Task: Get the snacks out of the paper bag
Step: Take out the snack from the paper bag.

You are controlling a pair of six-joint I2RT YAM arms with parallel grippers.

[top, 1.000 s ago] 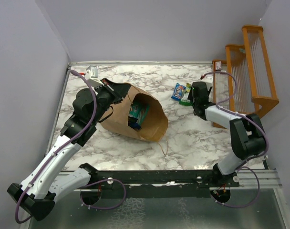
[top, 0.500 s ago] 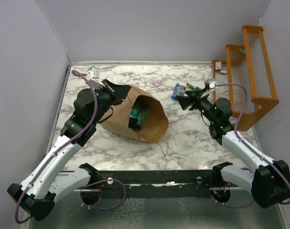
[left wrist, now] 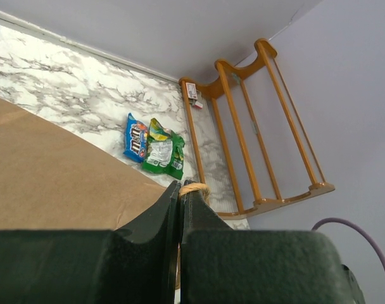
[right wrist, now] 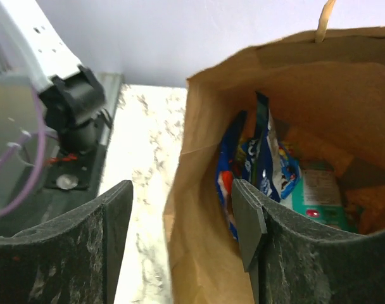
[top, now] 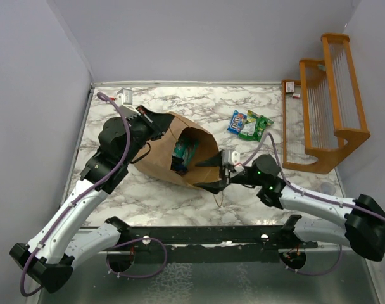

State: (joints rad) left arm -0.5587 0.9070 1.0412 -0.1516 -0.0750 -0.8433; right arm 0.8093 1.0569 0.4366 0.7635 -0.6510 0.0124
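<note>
Since a second ago my right gripper (top: 209, 174) has swung away from the orange rack (top: 351, 133). It now sits at the mouth of the paper bag (top: 154, 158), fingers spread wide with nothing between them. The bag lies on its side on the marble table (top: 205, 101). Its long axis runs roughly left to right, and the mouth opens rightward, toward my right arm. Through the right wrist camera I see foil packets (right wrist: 268, 171) standing on edge inside, blue, dark and teal. My left gripper (left wrist: 180, 188) is pinched together on the bag's twisted handle (left wrist: 194, 187) at the mouth's far rim. A blue packet (top: 238, 121) and a green packet (top: 256, 126) lie touching on the table beside the rack.
</note>
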